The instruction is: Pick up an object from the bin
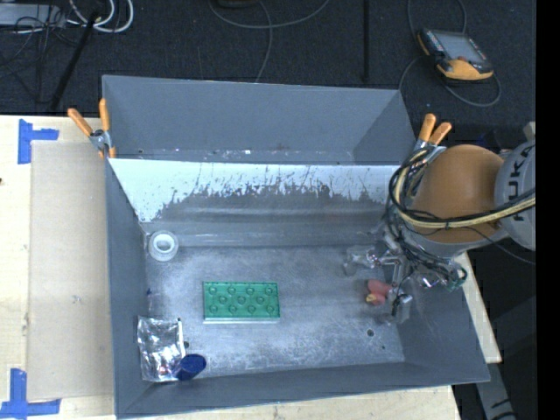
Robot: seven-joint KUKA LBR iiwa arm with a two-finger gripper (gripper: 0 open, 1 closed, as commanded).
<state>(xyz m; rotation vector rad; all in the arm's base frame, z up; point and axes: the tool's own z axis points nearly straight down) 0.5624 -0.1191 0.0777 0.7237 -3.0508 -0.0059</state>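
Observation:
My gripper point(381, 284) is low over the bin floor at the right side, under the orange-brown wrist cover. Its fingers stand open, one toward the back left and one toward the front right. A small red thing point(377, 291) lies on the floor between them, partly hidden by the gripper's metal parts. I cannot tell whether either finger touches it.
A flat green studded plate point(241, 302) lies left of the middle. A crinkled silver foil packet point(159, 347) with a blue cap point(191, 367) is in the front left corner. A clear tape roll point(163, 245) sits at the left wall. The arm comes in over the right rim.

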